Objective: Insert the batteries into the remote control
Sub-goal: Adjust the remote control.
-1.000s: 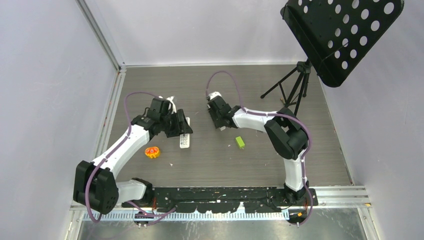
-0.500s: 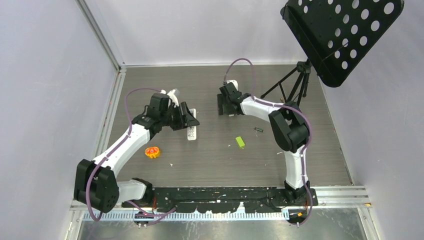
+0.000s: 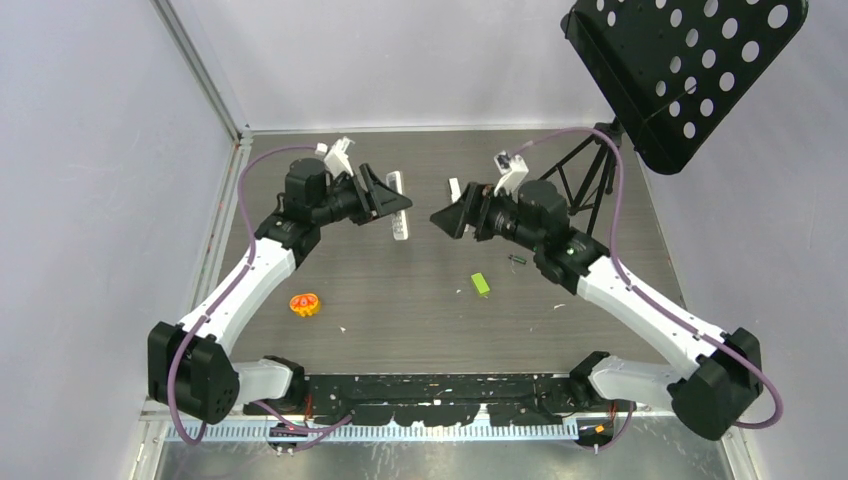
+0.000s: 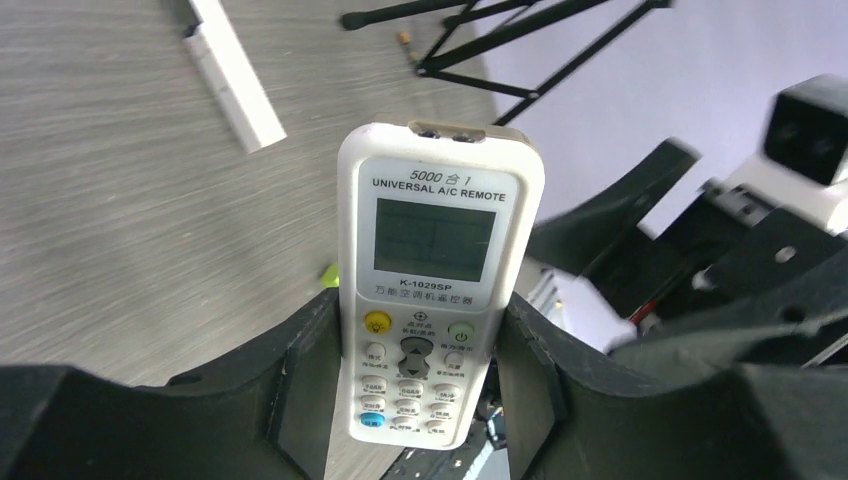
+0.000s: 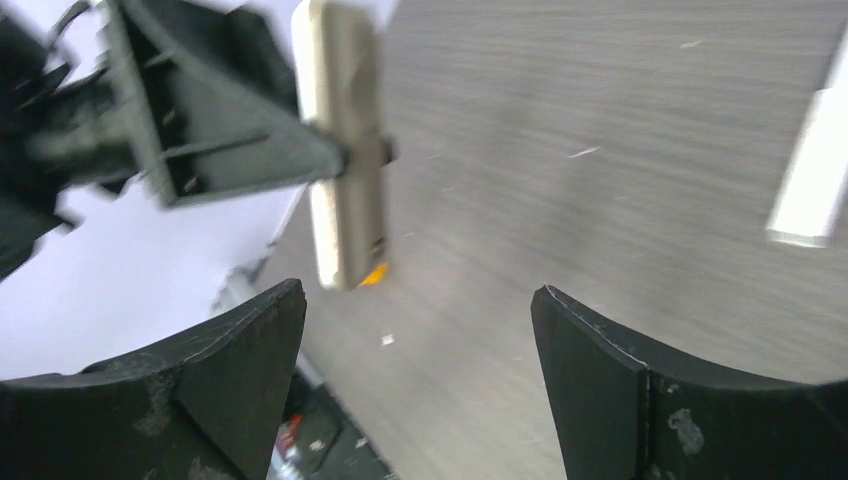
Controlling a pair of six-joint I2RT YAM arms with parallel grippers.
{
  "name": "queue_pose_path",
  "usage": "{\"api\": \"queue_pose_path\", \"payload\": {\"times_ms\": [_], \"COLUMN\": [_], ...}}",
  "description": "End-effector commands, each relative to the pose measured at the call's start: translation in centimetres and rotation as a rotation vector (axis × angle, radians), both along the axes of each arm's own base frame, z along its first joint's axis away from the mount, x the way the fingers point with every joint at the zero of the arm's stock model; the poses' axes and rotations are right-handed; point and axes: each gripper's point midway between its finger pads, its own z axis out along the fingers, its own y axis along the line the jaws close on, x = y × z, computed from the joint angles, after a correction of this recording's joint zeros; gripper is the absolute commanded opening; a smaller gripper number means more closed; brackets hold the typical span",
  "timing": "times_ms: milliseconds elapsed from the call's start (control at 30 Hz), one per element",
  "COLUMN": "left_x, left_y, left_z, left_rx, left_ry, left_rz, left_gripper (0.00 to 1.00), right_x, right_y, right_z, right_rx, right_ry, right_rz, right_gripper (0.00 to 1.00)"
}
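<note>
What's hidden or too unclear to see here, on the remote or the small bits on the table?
Back of the remote: left wrist view shows only its front; right wrist view, a blurred edge.
Its gripped sides: left wrist view, hidden inside the left gripper.
The dark battery: top view, too small for detail.
The white bar: right wrist view, cut off by the frame edge.

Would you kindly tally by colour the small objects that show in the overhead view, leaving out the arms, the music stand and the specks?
White: 2 (remote, slim bar)
Green: 1 (block)
Orange: 1 (round piece)
Dark: 1 (battery)
Total: 5
</note>
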Motion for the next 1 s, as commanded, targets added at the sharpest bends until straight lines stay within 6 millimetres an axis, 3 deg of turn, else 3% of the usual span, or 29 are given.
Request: {"api": "queue_pose_path", "payload": {"times_ms": [0, 200, 400, 500, 700, 767, 833, 900, 967], "left_x": [-1.1, -3.6, -5.4, -5.7, -6.1, -6.2, -6.0, -5.6, -4.9], "left_y": [-2.1, -2.9, -3.0, -3.0, -3.1, -3.0, -2.9, -2.7, -2.3], "left_z": [6.9, 10.0, 11.2, 11.4, 11.3, 11.2, 10.8, 10.2, 9.0], "left_rx": [-0.216, -0.38, -0.427, -0.445, -0.47, -0.467, -0.449, -0.404, -0.327], "left_ry": [-0.121, -0.143, -0.169, -0.175, -0.18, -0.185, -0.188, -0.186, -0.163], "left_rz": [-0.134, -0.255, -0.329, -0.346, -0.376, -0.371, -0.351, -0.318, -0.258], "left_gripper": [0.27, 0.27, 0.27, 0.28, 0.29, 0.4, 0.69, 0.84, 0.9], "right_x": [-4.7, -4.9, -5.1, -6.4, -6.4, -6.1, -5.5, -5.0, -5.0], "right_y": [4.1, 6.8, 8.1, 8.5, 8.5, 8.4, 8.0, 7.4, 6.7], "right_z": [2.5, 4.7, 6.4, 7.5, 7.3, 6.4, 5.0, 2.8, 0.1], "right_rx": [0.221, 0.359, 0.481, 0.516, 0.503, 0.446, 0.331, 0.194, 0.027], "right_ry": [0.031, 0.028, 0.023, -0.017, -0.021, -0.032, -0.077, -0.136, -0.195], "right_rz": [0.188, 0.216, 0.277, 0.366, 0.369, 0.353, 0.332, 0.319, 0.347], "right_gripper": [0.89, 0.89, 0.85, 0.78, 0.45, 0.3, 0.21, 0.19, 0.19]}}
